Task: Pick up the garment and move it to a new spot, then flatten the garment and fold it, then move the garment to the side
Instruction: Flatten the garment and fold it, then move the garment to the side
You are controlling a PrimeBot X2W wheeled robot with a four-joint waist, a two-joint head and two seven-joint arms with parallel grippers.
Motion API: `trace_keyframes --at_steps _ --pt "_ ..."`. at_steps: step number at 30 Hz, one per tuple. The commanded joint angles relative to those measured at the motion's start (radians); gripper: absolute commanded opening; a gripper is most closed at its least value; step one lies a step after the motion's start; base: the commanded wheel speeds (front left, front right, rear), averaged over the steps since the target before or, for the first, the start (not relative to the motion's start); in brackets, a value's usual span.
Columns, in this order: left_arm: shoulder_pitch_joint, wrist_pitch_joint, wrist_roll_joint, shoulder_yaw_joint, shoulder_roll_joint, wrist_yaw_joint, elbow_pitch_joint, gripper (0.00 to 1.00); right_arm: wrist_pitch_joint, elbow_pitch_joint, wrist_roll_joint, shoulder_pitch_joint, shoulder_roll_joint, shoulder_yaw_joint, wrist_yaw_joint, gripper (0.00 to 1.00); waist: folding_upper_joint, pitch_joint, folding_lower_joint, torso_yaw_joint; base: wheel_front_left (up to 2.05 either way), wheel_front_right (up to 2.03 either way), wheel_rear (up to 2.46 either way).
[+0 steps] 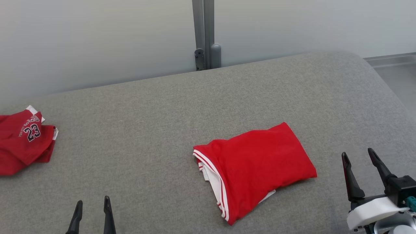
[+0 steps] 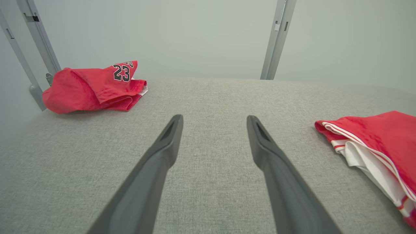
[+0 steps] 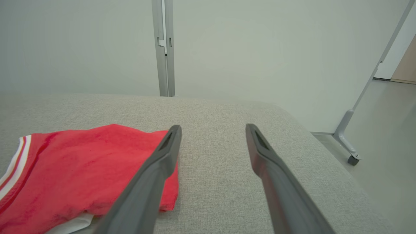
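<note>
- Folded red garment (image 1: 256,169), flat on grey padded table (image 1: 156,123), right of centre.
- Right gripper (image 1: 357,152), fingers spread wide, empty, near garment's right edge, apart from it.
- Left gripper (image 1: 93,199), spread wide, empty, lower left.
- Crumpled red jersey (image 1: 22,143), numbered 23, far left.

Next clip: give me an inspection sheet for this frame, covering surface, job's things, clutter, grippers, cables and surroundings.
Surface: grey fabric table, smooth.
Job's things: folded red garment, white trim showing, lying right of centre.
Clutter: crumpled red jersey numbered 23, at the left edge.
Grippers: left gripper open, empty, over bare fabric; right gripper open, empty, just right of the folded red garment.
Cables: nothing seen.
Surroundings: pale wall panels and a grey metal post behind; floor and a wheeled stand foot to the right.
</note>
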Motion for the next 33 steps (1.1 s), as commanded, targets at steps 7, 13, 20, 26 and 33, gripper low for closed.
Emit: trace_keyframes --at_steps 7,13,20,26,33 --pt "0.008 0.000 -0.006 0.008 0.000 -0.010 0.013 1.00 -0.003 0.007 -0.009 0.040 0.051 0.002 -0.001 1.00 0.0000 -0.014 0.0000 0.033 0.00 0.00 0.00" --pt "0.013 0.000 -0.010 0.007 -0.001 -0.005 0.014 1.00 -0.003 0.009 -0.007 0.027 0.053 0.016 -0.001 1.00 0.0000 -0.016 0.0000 0.047 0.00 0.00 0.00" --pt "0.017 0.000 -0.012 0.009 -0.001 -0.008 0.018 1.00 -0.003 0.015 -0.006 0.018 0.045 0.019 -0.001 1.00 0.0000 -0.019 0.0000 0.061 0.00 0.00 0.00" --pt "0.009 0.000 -0.010 0.010 -0.001 -0.008 0.010 1.00 -0.003 0.021 0.052 -0.021 0.037 0.058 -0.001 1.00 0.0000 -0.011 0.0000 0.069 0.00 0.00 0.00" --pt "-0.017 0.000 0.009 -0.004 0.000 -0.015 0.002 1.00 0.195 0.131 0.279 -0.217 -0.084 0.165 0.000 1.00 0.0000 0.049 0.0000 0.075 0.00 0.00 0.00"
